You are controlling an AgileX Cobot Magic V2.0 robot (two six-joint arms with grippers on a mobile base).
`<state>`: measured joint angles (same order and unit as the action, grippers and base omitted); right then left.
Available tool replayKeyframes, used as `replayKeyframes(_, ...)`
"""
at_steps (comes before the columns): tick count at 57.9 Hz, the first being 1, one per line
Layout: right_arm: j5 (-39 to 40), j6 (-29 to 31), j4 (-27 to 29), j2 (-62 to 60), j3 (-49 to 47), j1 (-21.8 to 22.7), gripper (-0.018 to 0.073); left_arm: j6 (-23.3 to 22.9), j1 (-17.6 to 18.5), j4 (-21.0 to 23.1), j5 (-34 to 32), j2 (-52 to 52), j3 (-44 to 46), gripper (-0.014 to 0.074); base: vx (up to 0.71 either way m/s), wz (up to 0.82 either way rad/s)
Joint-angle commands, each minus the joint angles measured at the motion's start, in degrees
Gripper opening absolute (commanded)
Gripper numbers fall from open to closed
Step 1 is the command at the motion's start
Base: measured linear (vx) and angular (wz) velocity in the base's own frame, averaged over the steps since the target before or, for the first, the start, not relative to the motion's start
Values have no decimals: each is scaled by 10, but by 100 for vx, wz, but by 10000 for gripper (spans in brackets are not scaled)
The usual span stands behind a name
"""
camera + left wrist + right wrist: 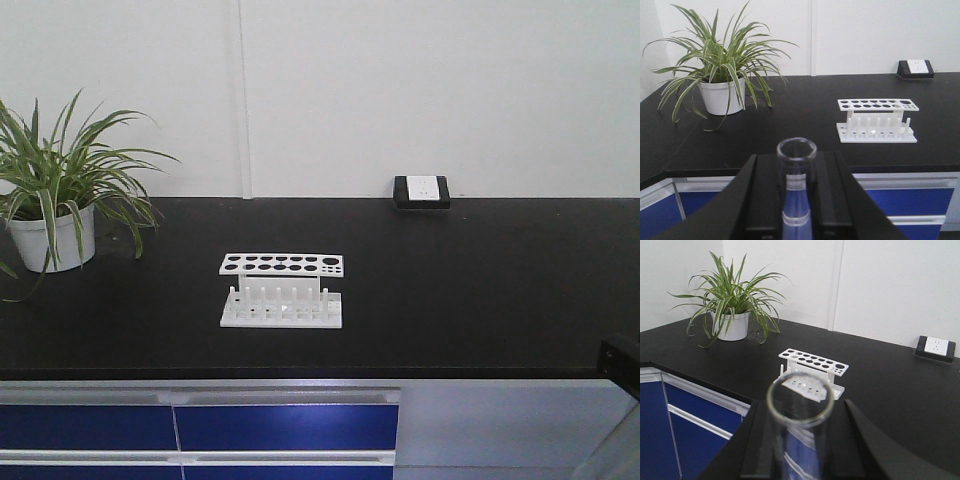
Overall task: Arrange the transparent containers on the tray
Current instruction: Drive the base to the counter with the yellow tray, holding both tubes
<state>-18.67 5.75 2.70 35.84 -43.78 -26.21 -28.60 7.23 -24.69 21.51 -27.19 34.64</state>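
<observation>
**Front view.** Black countertop (480,290) ran along a white wall (450,90). A potted spider plant (50,200) stood at far left, a white holed rack (282,292) at mid-counter and a wall socket (421,190) at the rear edge. Blue drawers (200,425) sat below.

**Left wrist view.** The left gripper (796,192) hung in front of the counter edge. Its jaws were closed against an upright test tube (796,175), rim uppermost.

**Right wrist view.** The right gripper (800,440) was likewise off the counter edge, jaws pressed on a second test tube (800,455) with its open mouth toward the camera. The rack lay beyond.
</observation>
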Motion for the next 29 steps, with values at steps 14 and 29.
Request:
replayKeyframes(14,52,2,0,-1,-17,4,19,-3,2,-3,-39,-3,21,209,-19,0)
replayKeyframes(29,52,2,0,-1,-17,4,19,-3,2,-3,-39,-3,21,209,-20,0)
